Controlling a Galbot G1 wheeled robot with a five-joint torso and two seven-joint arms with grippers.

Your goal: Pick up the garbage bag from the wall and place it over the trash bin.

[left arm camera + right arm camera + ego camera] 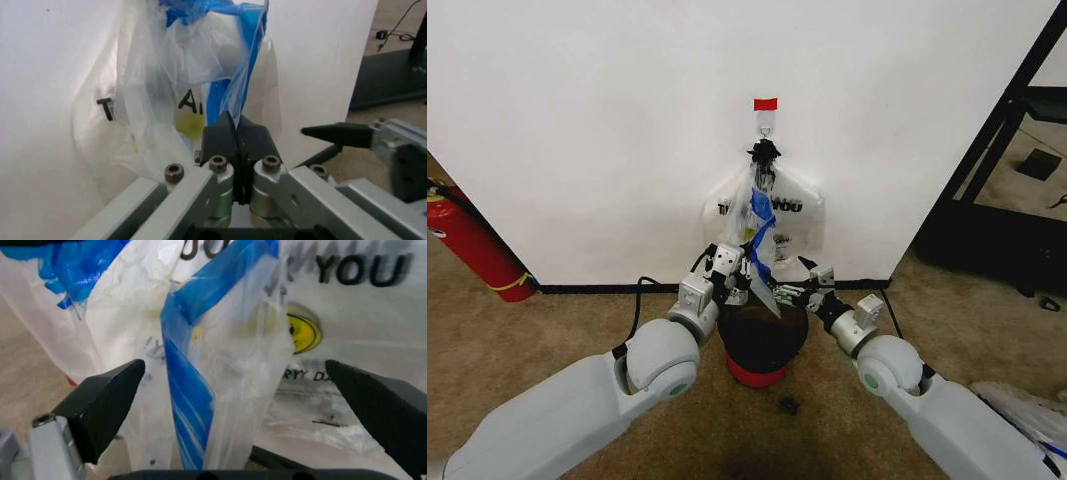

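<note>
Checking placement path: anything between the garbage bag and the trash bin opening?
Nothing visible. The thin translucent blue-patched garbage bag hangs directly above the round black trash bin; the left pincer pinches its lower edge, the right pincer is open beside it.

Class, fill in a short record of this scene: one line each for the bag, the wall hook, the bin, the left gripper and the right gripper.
garbage bag: hangs against the wall, above the bin, lower end between the grippers
hook: small, metal, under red tape, bag's dark knot just below
trash bin: black with red base, on carpet by the wall, no bag over it
left gripper: shut on the bag's blue-striped edge
right gripper: open, fingers either side of the bag's lower part
</note>
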